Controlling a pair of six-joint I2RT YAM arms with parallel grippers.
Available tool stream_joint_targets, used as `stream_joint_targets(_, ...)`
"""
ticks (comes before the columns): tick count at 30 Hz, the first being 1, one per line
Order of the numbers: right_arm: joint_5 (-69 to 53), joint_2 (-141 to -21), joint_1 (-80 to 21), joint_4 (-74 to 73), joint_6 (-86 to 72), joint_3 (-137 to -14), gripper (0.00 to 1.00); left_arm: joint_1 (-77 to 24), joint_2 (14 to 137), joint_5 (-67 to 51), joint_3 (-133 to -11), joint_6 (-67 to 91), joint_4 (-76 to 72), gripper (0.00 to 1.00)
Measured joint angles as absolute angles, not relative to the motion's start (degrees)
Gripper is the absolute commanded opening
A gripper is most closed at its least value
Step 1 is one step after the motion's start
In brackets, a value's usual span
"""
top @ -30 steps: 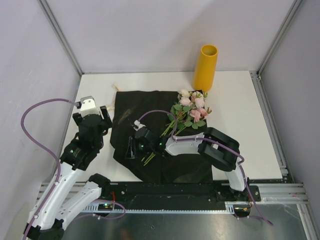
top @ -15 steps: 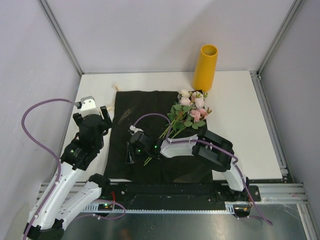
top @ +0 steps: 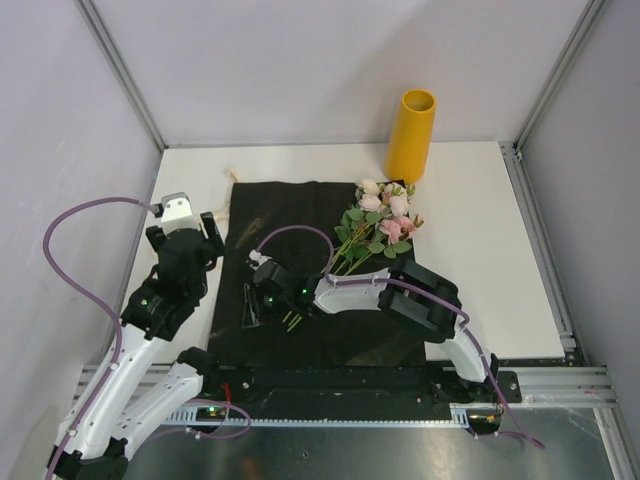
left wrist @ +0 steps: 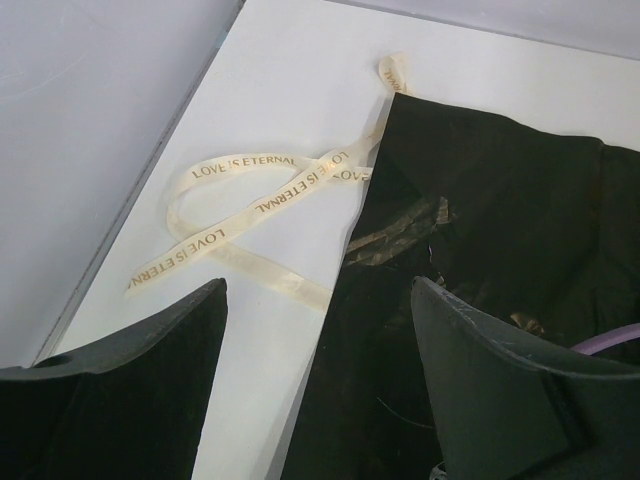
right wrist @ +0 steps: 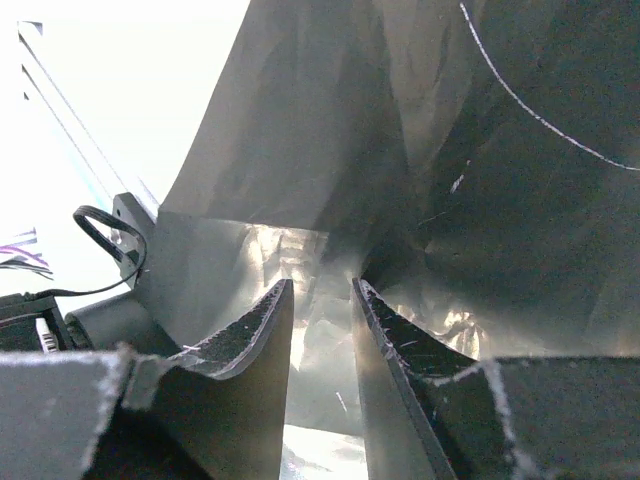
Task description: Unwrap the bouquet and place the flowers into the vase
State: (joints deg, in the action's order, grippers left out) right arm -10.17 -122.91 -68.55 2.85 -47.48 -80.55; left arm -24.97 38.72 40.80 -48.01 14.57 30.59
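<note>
The right gripper point(top: 250, 303) is sliding further left, dragging the black wrapping sheet point(top: 285, 215), its jaws pinching a fold. The left gripper point(top: 186, 230) is hovering, jaws apart, above the ribbon point(left wrist: 243, 166). The flowers point(top: 385, 222) are lying on the sheet, just before the vase point(top: 412, 135).

The vase point(top: 411, 135) is showing a plain mustard yellow. The flowers point(top: 388, 212) are mixing pink and cream-white heads with green leaves and stems. The wrapping sheet point(top: 290, 215) is gleaming glossy black. The ribbon point(left wrist: 245, 165) is showing cream with gold lettering against the white table point(top: 480, 240).
</note>
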Motion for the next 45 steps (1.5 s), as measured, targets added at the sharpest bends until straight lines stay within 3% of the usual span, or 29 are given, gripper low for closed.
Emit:
stream_joint_targets(14,-9.98,-120.22,-66.57,-0.89,-47.44,-78.7,0.37,-24.97,37.54,36.45,-47.57,14.35,30.13,0.79)
stream_joint_targets(29,4.36,-82.91,-56.88,-4.12,-46.89,-53.52,0.46,-24.99,46.06,13.15,-47.59,13.02,28.16,0.77)
stream_joint_targets(38,15.14,-60.29,-55.59,-10.04,-47.9,-40.42,0.47,-29.85,61.3,5.41,-50.06,13.69,27.53,0.69)
stream_joint_targets(45,20.75,-48.07,-55.59,-13.82,-47.97,-36.47,0.47,-37.67,80.25,3.51,-54.5,13.72,24.45,0.64)
